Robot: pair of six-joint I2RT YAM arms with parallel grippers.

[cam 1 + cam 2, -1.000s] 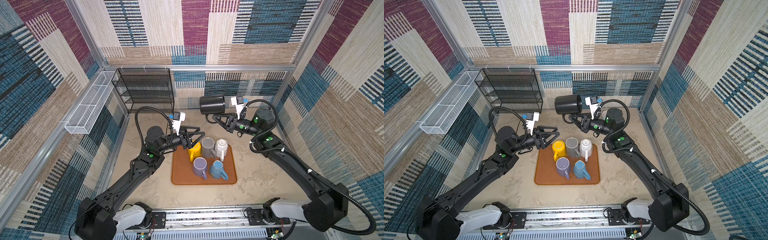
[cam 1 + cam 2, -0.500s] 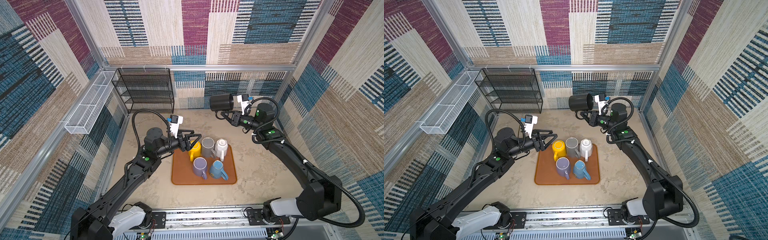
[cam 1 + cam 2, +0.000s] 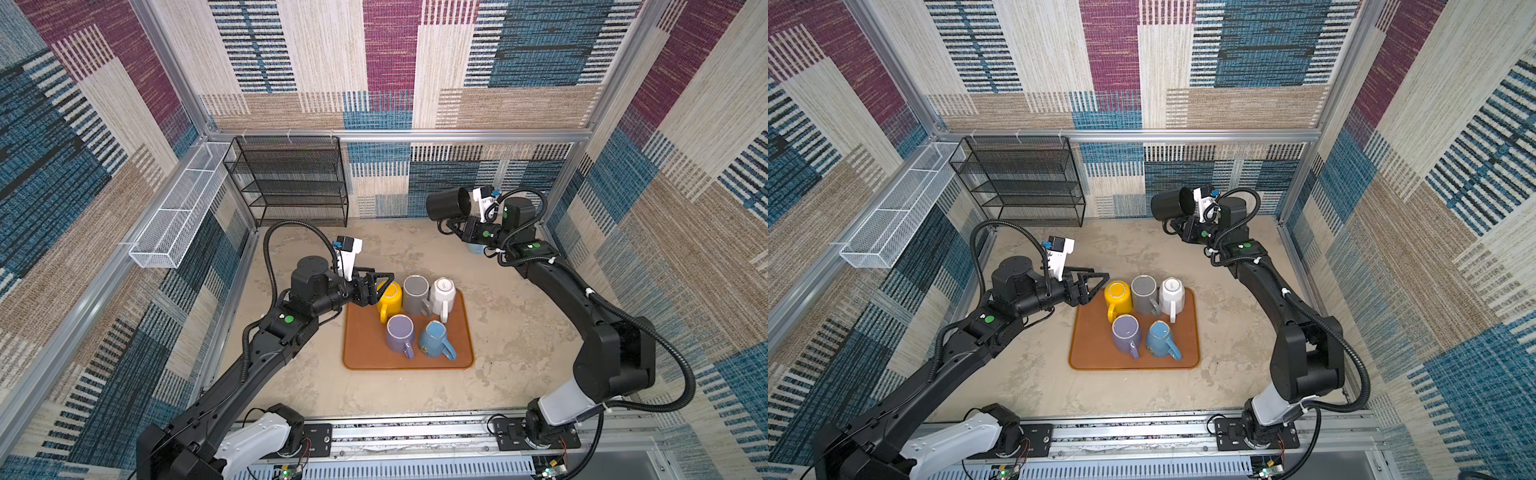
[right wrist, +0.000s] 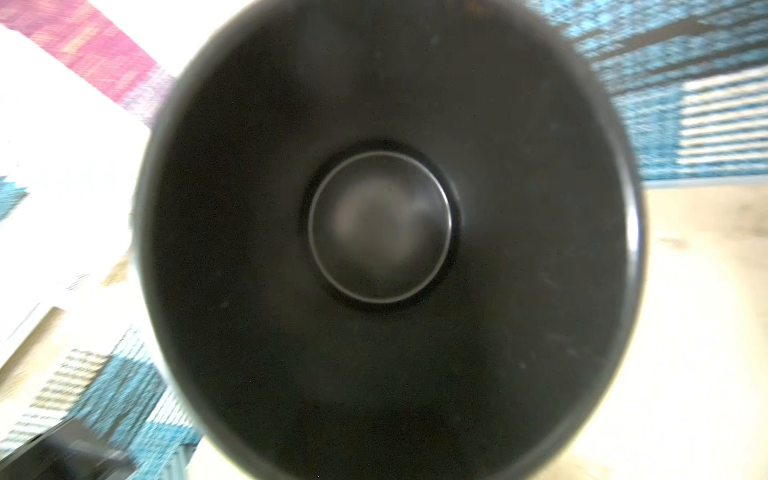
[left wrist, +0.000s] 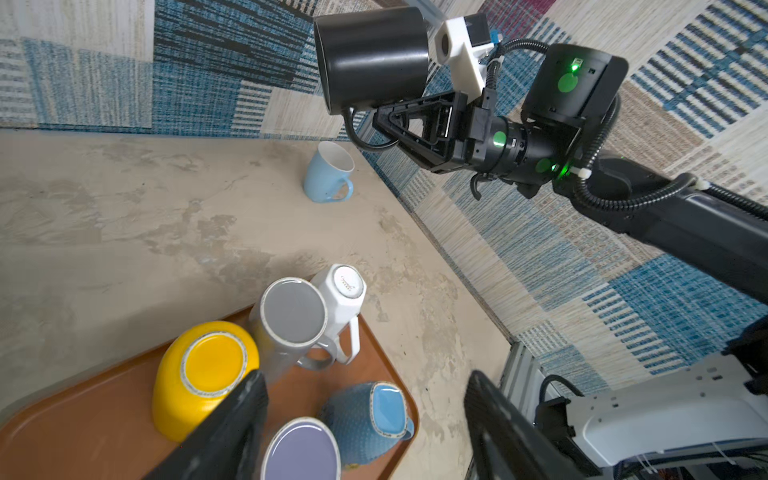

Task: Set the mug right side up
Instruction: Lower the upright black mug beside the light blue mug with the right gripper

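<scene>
Left wrist view: right gripper (image 5: 380,122) pinches black mug (image 5: 372,58) handle; left gripper (image 5: 365,386) gapes.

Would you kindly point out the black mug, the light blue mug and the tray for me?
black mug (image 3: 446,204), in a top view, on its side wall.
light blue mug (image 5: 322,183), left wrist view, on its outer wall.
tray (image 3: 363,351), in a top view, on its bare floor.

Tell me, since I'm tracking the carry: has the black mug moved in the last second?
Yes. The black mug, held by the right gripper, has shifted rightward, away from the black wire rack.
</scene>
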